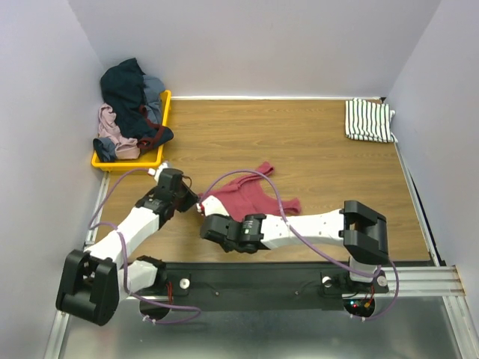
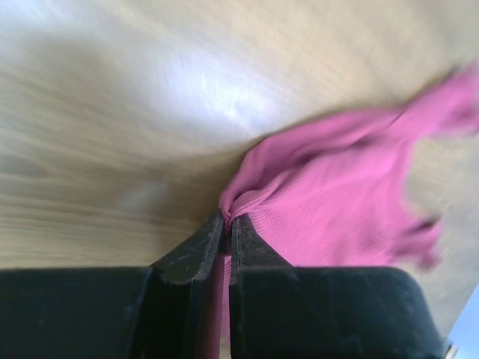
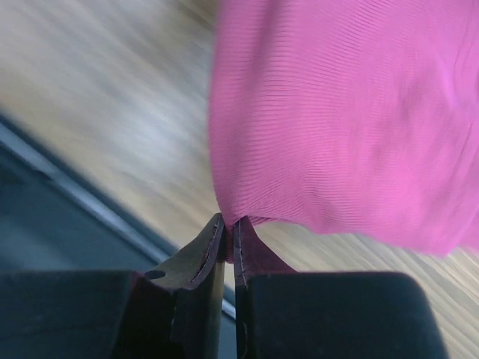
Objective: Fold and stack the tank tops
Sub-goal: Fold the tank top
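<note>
The overhead view is evenly lit and sharp. Both wrist views smear with motion blur; pale glare sits on the desk beside the dark red tank top.

A yellow plastic tray sits in the upper left of the frame, at the far left corner of the wooden table. A heap of clothes overflows it: a dark navy piece on top, a grey-blue one beside it, and a pale pink one low on the left. Plain white walls enclose the table on three sides. A metal rail runs along the bottom edge.
</note>
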You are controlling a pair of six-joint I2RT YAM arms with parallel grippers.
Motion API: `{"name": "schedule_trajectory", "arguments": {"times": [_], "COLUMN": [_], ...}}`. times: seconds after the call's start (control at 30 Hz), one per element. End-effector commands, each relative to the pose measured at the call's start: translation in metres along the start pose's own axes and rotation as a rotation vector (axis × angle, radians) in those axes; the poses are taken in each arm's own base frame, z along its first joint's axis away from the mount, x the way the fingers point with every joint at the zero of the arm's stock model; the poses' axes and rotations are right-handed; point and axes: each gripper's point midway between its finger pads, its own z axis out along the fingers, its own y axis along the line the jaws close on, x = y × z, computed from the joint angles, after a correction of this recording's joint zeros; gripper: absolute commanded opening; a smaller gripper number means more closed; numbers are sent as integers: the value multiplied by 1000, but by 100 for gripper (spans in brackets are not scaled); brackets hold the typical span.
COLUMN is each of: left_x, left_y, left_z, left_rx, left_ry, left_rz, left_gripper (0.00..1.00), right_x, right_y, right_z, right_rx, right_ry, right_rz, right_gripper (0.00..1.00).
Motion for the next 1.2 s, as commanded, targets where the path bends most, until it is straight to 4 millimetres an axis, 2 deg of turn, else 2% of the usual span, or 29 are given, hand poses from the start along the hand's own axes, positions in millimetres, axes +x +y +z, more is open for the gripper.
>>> {"name": "schedule_trajectory", "arguments": {"times": [0.0, 0.07, 0.2, 0.23, 0.3, 0.37, 0.4, 0.43, 0.47, 0.5, 0.53, 0.57, 0.63, 0.67, 0.7, 0.73, 0.77, 0.8, 0.87, 0.9, 0.93, 0.97, 1.0, 1.03, 1.17], "left_x": [-54, -73, -98, -107, -112, -121, -120, -116, -120, -118, -116, -114, -107, -101, -99, -95, -92, -85, -81, -69, -69, -62, -52, -53, -27], "left_y": [-9, -10, -28, -40, -52, -68, -80, -81, -92, -97, -112, -118, -131, -147, -149, -164, -170, -173, -191, -194, -208, -209, -218, -231, -249], "left_z": [-26, -35, -52, -58, -59, -62, -60, -55, -57, -50, -53, -50, -39, -40, -28, -27, -23, -10, -4, 9, 10, 24, 26, 25, 50], "left_rx": [-14, -13, 19, 49, 79, 120, 155, 153, 172, 168, 195, 196, 199, 227, 198, 218, 219, 205, 225, 209, 232, 213, 223, 245, 236], "left_ry": [-148, -189, -240, -260, -251, -263, -234, -218, -219, -205, -202, -198, -171, -156, -156, -148, -140, -115, -101, -73, -76, -55, -40, -44, 3], "left_rz": [11, -4, 1, 6, 5, 4, 14, 15, 19, 21, 34, 29, 38, 53, 49, 59, 61, 56, 61, 74, 70, 74, 88, 90, 128], "left_gripper": [0, 0, 0, 0, 0, 0, 0, 0, 0, 0, 0, 0, 0, 0, 0, 0, 0, 0, 0, 0, 0, 0, 0, 0, 0], "right_x": [-33, -45, -63, -67, -76, -84, -85, -91, -91, -93, -87, -93, -92, -91, -87, -87, -85, -75, -71, -60, -57, -50, -45, -33, -7], "right_y": [53, 72, 84, 80, 77, 60, 53, 50, 35, 32, 18, 11, -1, -16, -22, -37, -44, -53, -71, -79, -91, -98, -105, -117, -138], "right_z": [-13, -14, -16, -15, -17, -21, -28, -26, -29, -32, -26, -35, -39, -35, -40, -37, -38, -40, -39, -39, -38, -35, -34, -33, -28], "right_rx": [-209, -272, -313, -309, -322, -326, -337, -341, -339, -364, -351, -369, -384, -369, -387, -374, -371, -365, -346, -334, -315, -298, -286, -260, -188], "right_ry": [-20, -25, -50, -56, -71, -90, -100, -108, -116, -124, -110, -138, -142, -142, -146, -153, -155, -151, -156, -147, -152, -143, -141, -135, -126], "right_rz": [22, 39, 88, 109, 165, 225, 264, 290, 323, 354, 380, 415, 452, 484, 507, 542, 559, 572, 616, 627, 652, 675, 690, 715, 771], "right_gripper": [9, 9, 9, 9, 9, 9, 10, 9, 10, 9, 10, 9, 10, 10, 10, 10, 10, 10, 10, 10, 10, 10, 10, 10, 11]}}
